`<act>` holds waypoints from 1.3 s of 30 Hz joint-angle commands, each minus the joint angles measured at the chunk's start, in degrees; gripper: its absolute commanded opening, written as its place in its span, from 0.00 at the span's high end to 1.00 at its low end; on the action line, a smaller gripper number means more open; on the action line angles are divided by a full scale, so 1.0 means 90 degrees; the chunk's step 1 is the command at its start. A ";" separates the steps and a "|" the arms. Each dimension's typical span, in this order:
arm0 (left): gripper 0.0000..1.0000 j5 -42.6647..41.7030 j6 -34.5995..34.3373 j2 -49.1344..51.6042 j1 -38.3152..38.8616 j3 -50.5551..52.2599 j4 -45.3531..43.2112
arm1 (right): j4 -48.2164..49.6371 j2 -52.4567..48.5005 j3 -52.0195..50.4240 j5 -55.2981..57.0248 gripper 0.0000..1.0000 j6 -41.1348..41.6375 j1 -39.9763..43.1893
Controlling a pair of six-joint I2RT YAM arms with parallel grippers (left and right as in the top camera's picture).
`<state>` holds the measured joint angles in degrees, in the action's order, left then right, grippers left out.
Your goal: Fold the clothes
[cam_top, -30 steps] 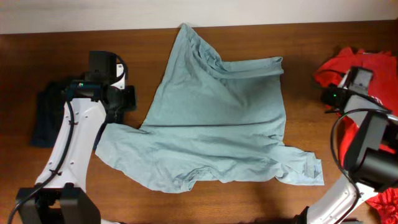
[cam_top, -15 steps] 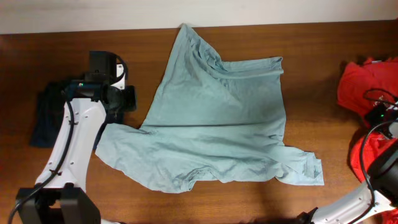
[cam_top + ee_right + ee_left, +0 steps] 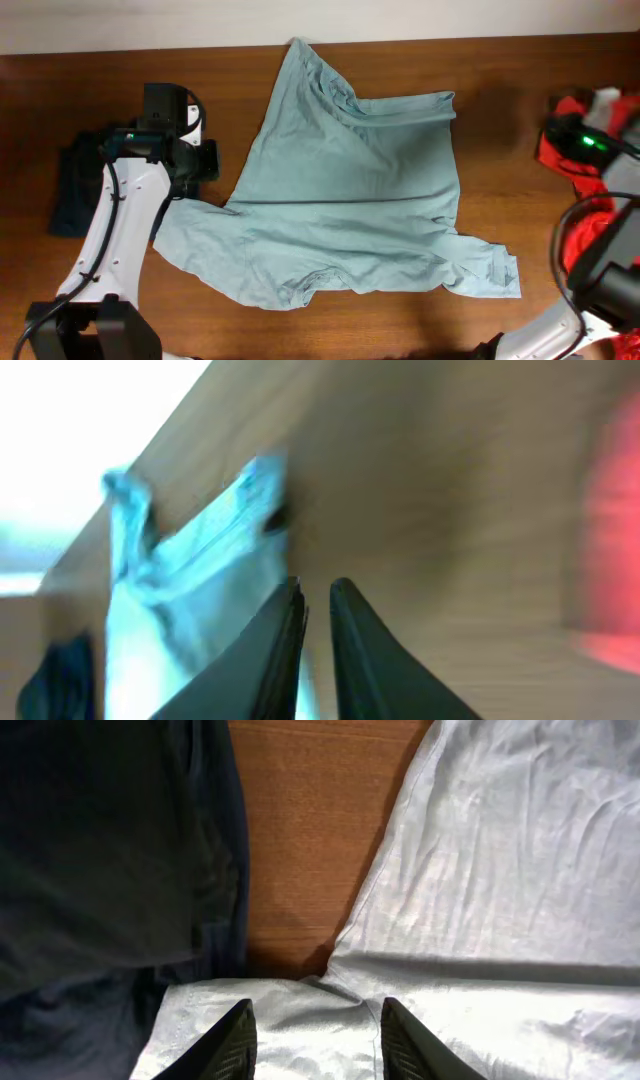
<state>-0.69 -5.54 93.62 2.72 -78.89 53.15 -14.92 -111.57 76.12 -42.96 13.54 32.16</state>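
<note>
Grey-blue T-shirt (image 3: 350,190) lies rumpled mid-tabletop, reaching the far edge. Left pincer (image 3: 317,1006) released, empty, above its edge beside navy shirt (image 3: 70,190): may nip both. Right pincer (image 3: 316,586), blurred, seems nearly clenched near the right edge.

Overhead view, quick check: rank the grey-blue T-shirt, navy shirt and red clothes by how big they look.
1. grey-blue T-shirt, clearly largest.
Then navy shirt and red clothes: unranked; both partly hidden, red cut off at the frame edge.
</note>
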 commanded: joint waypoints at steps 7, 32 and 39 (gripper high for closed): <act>0.59 -0.0355 0.0102 -0.0095 0.0002 -0.0075 0.0007 | -0.0243 -0.0078 0.0080 0.3883 0.55 -0.0243 -0.2475; 0.59 -0.0352 0.0104 -0.0095 0.0002 -0.0075 -0.0024 | -0.0367 -0.1200 0.0080 0.5615 0.88 0.0124 -0.2533; 0.59 -0.0350 0.0107 -0.0095 0.0002 -0.0075 -0.0024 | -0.0770 -0.1197 0.0080 0.5302 0.85 -0.0763 -0.1848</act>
<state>-3.07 -5.54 93.62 2.72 -78.89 53.08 -19.97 -121.01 78.22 8.12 13.13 13.26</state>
